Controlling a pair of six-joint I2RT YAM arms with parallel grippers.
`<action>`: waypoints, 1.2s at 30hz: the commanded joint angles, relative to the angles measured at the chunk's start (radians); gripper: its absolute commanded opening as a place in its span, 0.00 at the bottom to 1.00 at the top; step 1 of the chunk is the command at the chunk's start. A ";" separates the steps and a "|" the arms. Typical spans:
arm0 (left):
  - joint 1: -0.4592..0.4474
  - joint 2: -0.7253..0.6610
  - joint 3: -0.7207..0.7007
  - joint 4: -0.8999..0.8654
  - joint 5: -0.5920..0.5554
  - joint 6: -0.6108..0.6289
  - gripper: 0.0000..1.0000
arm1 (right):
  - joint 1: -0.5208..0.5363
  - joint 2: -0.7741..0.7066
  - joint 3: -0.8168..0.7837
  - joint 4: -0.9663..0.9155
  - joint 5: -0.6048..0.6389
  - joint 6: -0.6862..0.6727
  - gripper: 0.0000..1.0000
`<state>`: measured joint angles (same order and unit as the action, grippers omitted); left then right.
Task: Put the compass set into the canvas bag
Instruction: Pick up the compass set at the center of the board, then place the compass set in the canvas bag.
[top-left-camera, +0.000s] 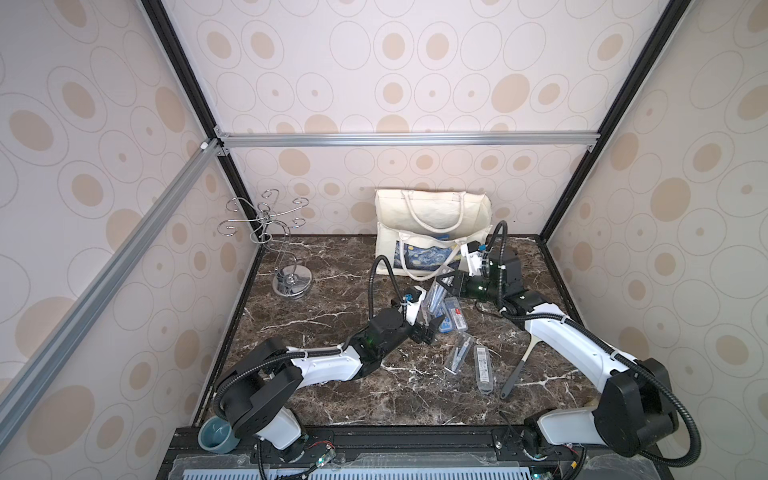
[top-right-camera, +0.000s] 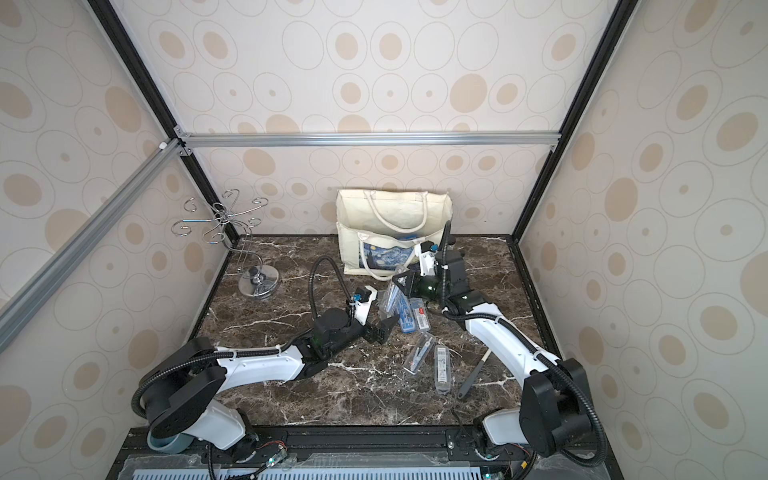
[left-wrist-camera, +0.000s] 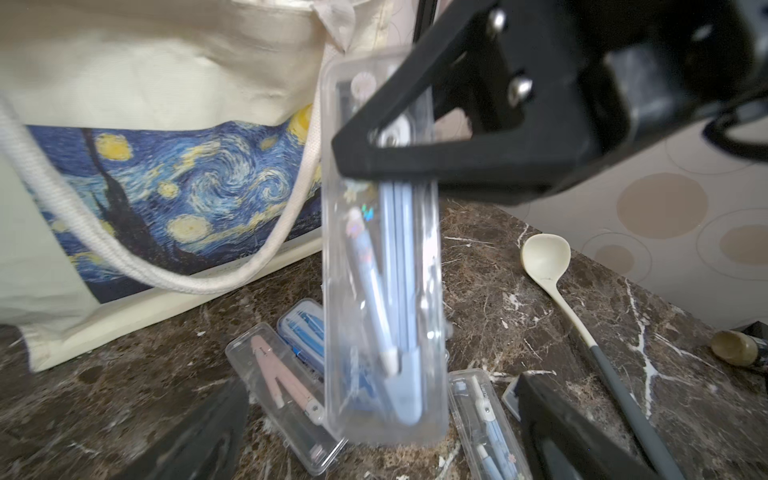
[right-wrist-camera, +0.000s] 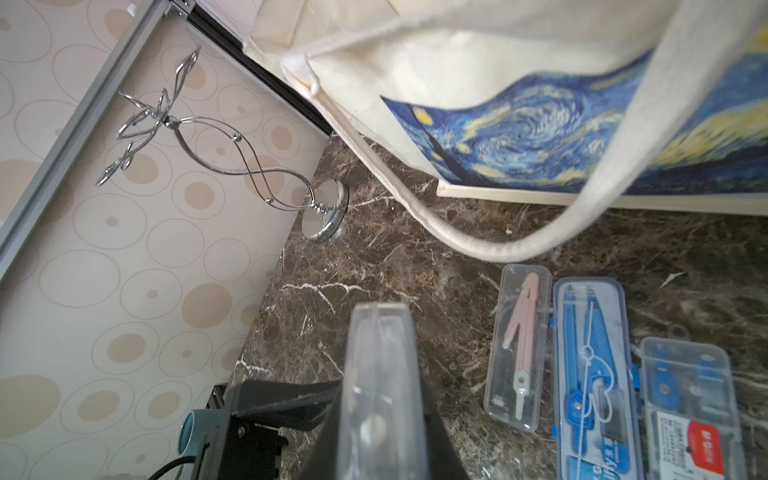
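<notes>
The canvas bag (top-left-camera: 428, 216) stands open at the back of the marble table, its starry-night print facing me. Just in front of it, my right gripper (top-left-camera: 445, 283) is shut on a compass set (top-left-camera: 435, 296), a clear case with a light-blue compass inside. The case hangs tilted above the table. The right wrist view shows that case (right-wrist-camera: 380, 365) edge-on between the jaws. My left gripper (top-left-camera: 430, 328) is open just below the case (left-wrist-camera: 386, 291), with both fingers apart from it.
Several more compass cases lie on the table: a pink one (right-wrist-camera: 519, 345), a blue one (right-wrist-camera: 590, 374) and clear ones (top-left-camera: 482, 370). A cream spoon with a grey handle (top-left-camera: 519, 365) lies at the right. A chrome hook stand (top-left-camera: 286, 266) is at the back left.
</notes>
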<state>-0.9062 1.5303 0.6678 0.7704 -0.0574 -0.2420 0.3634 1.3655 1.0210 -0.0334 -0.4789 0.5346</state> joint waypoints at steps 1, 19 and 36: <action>-0.005 -0.055 -0.071 0.127 -0.100 -0.027 1.00 | 0.011 -0.007 0.103 -0.096 0.069 -0.093 0.11; -0.005 -0.161 -0.233 0.187 -0.125 -0.041 1.00 | 0.010 0.308 0.788 -0.205 0.244 -0.333 0.13; -0.004 -0.138 -0.232 0.156 -0.066 -0.055 1.00 | -0.002 0.803 1.174 -0.389 0.441 -0.513 0.16</action>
<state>-0.9062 1.3773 0.4187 0.9039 -0.1352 -0.2768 0.3672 2.1475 2.1597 -0.3775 -0.0853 0.0669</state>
